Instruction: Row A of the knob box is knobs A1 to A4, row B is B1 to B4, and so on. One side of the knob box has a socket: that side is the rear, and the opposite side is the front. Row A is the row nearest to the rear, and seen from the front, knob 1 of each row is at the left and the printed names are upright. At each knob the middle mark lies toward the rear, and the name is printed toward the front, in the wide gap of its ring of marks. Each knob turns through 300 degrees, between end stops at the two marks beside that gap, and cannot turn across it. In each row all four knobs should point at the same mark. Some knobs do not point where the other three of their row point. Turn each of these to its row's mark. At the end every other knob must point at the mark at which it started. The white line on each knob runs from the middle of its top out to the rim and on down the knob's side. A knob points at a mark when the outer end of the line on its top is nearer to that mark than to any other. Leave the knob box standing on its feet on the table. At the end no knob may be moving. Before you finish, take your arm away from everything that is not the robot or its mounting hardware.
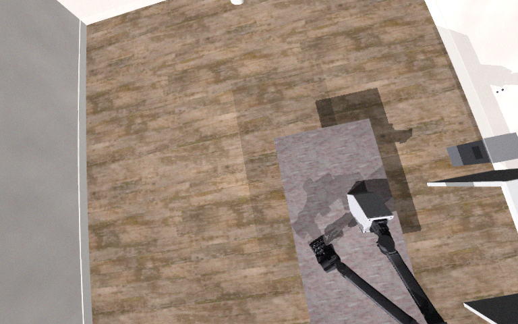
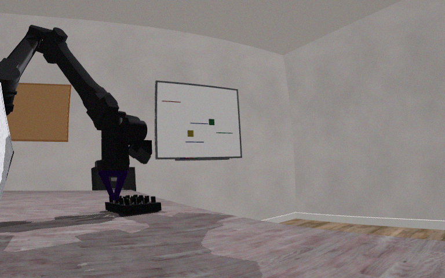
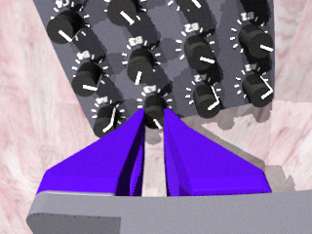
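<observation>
The black knob box stands on the table; it also shows in the top view and the exterior view. Its black knobs each carry a white line. My gripper has blue fingers and comes down from above at the box's near edge; it also shows in the exterior view. It is shut on one knob, the second from the left in the row nearest the wrist camera. That knob's white line runs down toward the camera, slightly right. The printed names are too small to read surely.
The white and black box-shaped base of my own arm stands on the table to the right of the knob box. The table's edges lie close on both sides. A whiteboard hangs on the far wall.
</observation>
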Action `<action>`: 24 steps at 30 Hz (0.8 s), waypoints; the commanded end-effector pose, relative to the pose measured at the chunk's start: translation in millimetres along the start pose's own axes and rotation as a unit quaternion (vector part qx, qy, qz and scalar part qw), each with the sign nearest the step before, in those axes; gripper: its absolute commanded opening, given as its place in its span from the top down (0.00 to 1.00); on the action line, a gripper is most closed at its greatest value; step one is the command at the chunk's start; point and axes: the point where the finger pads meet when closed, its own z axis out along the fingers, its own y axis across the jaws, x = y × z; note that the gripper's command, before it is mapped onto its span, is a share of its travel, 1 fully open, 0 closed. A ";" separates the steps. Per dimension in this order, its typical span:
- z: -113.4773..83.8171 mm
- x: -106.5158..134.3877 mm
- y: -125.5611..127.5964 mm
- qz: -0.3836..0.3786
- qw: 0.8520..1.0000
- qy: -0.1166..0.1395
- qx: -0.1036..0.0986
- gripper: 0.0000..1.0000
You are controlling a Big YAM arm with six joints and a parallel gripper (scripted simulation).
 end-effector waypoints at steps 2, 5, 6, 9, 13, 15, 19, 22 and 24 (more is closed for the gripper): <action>-0.7 -15.3 11.6 -0.074 0.997 -0.011 -0.011 0.92; -0.7 -15.3 11.6 -0.096 0.995 -0.011 -0.011 0.92; -0.6 -15.3 11.6 -0.102 0.995 -0.011 -0.011 0.92; -0.6 -15.3 11.6 -0.120 0.993 -0.012 -0.011 0.92; -0.5 -15.4 11.9 -0.134 0.991 -0.012 -0.011 0.92; -0.4 -15.4 12.0 -0.139 0.990 -0.012 -0.011 0.92; -0.3 -15.4 12.2 -0.152 0.988 -0.012 -0.011 0.92; -0.3 -15.4 12.4 -0.158 0.987 -0.012 -0.011 0.92; -0.3 -15.4 12.5 -0.161 0.987 -0.012 -0.011 0.92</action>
